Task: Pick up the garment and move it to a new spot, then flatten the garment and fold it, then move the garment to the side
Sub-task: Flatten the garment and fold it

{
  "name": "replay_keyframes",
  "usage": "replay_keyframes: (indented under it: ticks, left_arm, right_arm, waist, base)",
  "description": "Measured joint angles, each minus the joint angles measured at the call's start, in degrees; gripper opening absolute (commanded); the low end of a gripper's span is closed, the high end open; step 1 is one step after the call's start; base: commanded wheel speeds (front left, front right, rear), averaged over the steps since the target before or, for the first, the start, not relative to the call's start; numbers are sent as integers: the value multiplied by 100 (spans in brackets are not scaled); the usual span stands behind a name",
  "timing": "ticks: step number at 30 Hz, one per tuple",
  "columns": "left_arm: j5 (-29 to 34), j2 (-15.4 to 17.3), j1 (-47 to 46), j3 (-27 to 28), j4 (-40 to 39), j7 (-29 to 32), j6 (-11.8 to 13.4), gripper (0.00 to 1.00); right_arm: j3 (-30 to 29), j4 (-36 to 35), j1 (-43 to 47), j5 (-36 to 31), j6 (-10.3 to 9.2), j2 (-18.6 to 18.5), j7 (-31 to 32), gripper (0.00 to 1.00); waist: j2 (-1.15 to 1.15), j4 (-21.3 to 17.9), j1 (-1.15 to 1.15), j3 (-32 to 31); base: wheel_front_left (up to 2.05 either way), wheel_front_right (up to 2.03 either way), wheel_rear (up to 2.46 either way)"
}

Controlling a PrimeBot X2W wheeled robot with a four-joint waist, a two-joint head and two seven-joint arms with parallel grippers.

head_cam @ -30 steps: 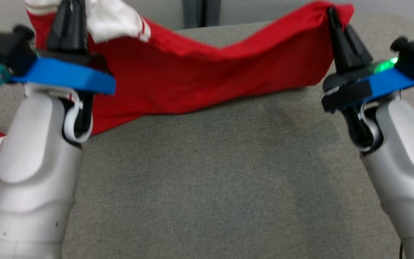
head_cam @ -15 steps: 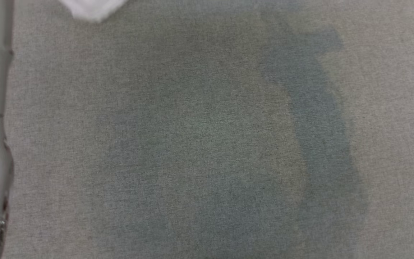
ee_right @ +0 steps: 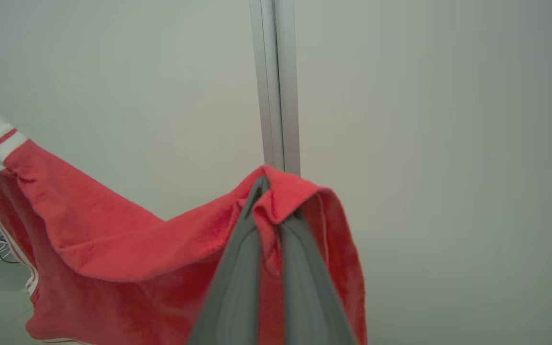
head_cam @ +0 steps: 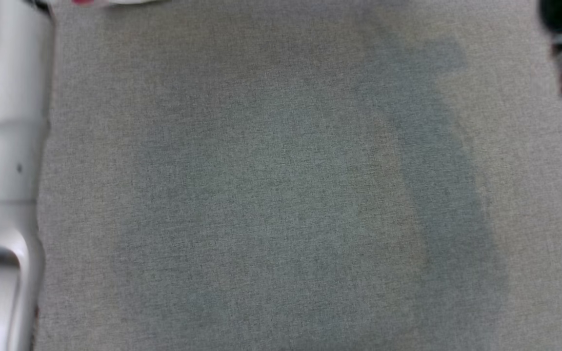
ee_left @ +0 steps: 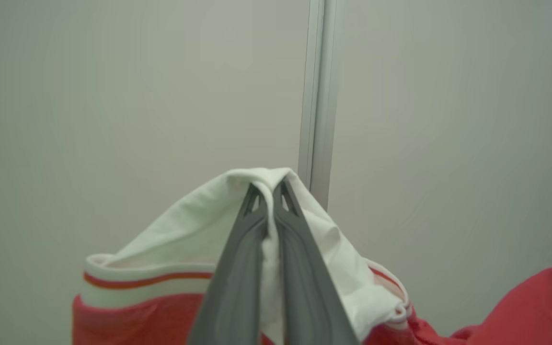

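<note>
Downward my head camera has tipped, onto the grey surface [head_cam: 281,195]; the garment [ee_right: 127,249] hangs aloft between my arms. My left gripper [ee_left: 272,188] squeezes its white edge, my right gripper [ee_right: 276,203] a red corner, jaws pressed together. Spreading it flat comes next, I judge.

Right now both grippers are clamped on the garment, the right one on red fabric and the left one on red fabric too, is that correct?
Not quite. The left gripper is clamped on a white part of the garment, not on red fabric; the left wrist view shows this. The right gripper is indeed clamped on red fabric.
</note>
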Motion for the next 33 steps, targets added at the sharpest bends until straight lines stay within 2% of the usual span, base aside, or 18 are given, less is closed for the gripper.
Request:
replay_keyframes:
  ticks: [9,19,23,33]
  left_arm:
    - [64,-84,2722,515,-1043,-1,0,0]
    - [442,-564,5341,1065,-1984,-1,3,0]
    - [526,-689,6147,1116,-2152,-1,3,0]
    - [527,-834,7412,1092,-2234,-1,2,0]
  right_arm:
    - [-97,-810,1924,-126,0,221,0,0]
    - [-222,-1396,4109,-196,0,222,0,0]
    - [-293,-1536,4890,-176,0,179,0,0]
    - [-490,-1767,6430,-149,0,48,0,0]
  waist:
    - [0,-59,-1,-223]
    - [-2,27,-2,-824]
    - [-2,81,-2,-1087]
    - [-3,222,-2,-1630]
  base:
    - [0,0,0]
    - [0,0,0]
    - [0,0,0]
    - [0,0,0]
